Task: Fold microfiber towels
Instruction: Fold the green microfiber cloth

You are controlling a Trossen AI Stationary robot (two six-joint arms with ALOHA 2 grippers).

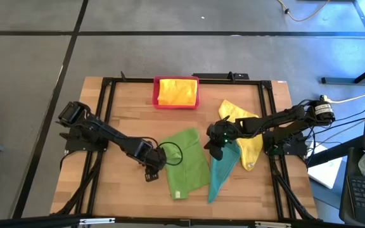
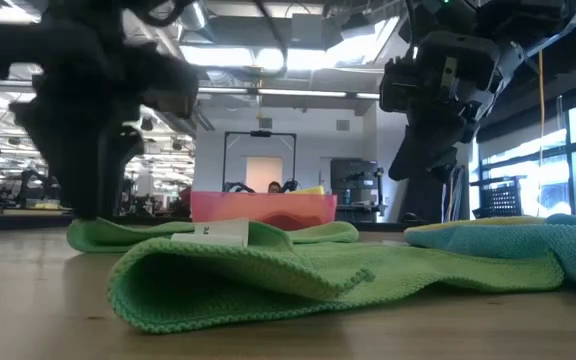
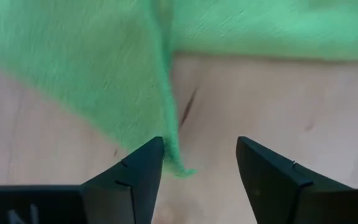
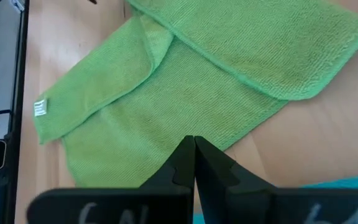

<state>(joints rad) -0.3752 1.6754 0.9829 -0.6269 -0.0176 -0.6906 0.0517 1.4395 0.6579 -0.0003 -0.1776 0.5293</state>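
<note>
High view has the green towel (image 1: 187,163) mid-bench, half folded, as the left tool (image 1: 149,171), fingers spread at its corner, needs to pinch next while the right tool (image 1: 215,151), pressed together, hovers alongside.

— What kind of place is this looking like?
— A robotics lab: ceiling lights (image 2: 268,55) are glowing over open floor, another black frame rig (image 2: 260,160) is standing behind, cables (image 1: 353,117) are trailing beside the table (image 1: 125,107).
</note>
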